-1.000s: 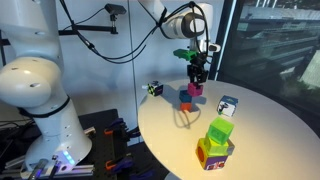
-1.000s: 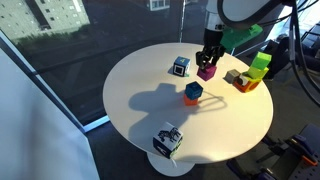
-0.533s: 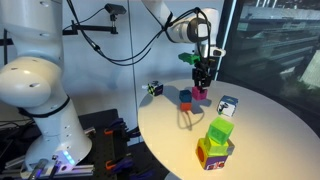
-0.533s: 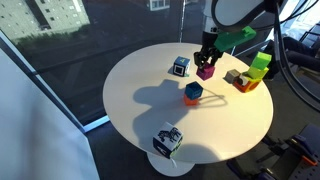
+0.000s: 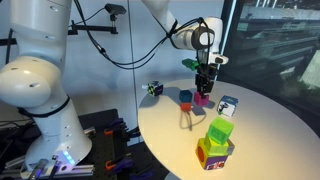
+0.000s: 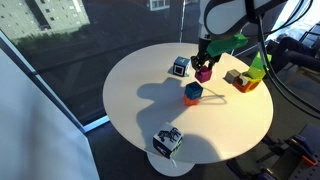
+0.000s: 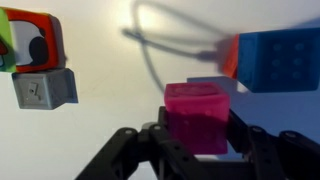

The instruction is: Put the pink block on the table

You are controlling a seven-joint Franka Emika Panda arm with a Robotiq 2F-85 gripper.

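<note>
The pink block (image 7: 197,115) is a small magenta cube held between my gripper's (image 7: 198,135) fingers. In both exterior views the gripper (image 5: 203,90) (image 6: 203,66) is shut on the pink block (image 5: 202,98) (image 6: 203,73) and holds it low over the round off-white table (image 5: 250,130) (image 6: 150,100), next to the small blue cube (image 5: 186,98) (image 6: 193,91) on its orange block. The pink block does not touch the tabletop.
A lime-green cube (image 5: 220,130) (image 6: 262,62) tops a stack of coloured blocks (image 5: 215,153) (image 6: 243,80). A patterned cube (image 5: 227,105) (image 6: 180,67) stands near the gripper. Another patterned cube (image 5: 154,88) (image 6: 167,141) sits at the table's edge. A grey block (image 7: 45,88) shows in the wrist view.
The gripper with the pink block has moved a short way across the table, away from the blue cube, and slightly lower. Nothing else moved.
</note>
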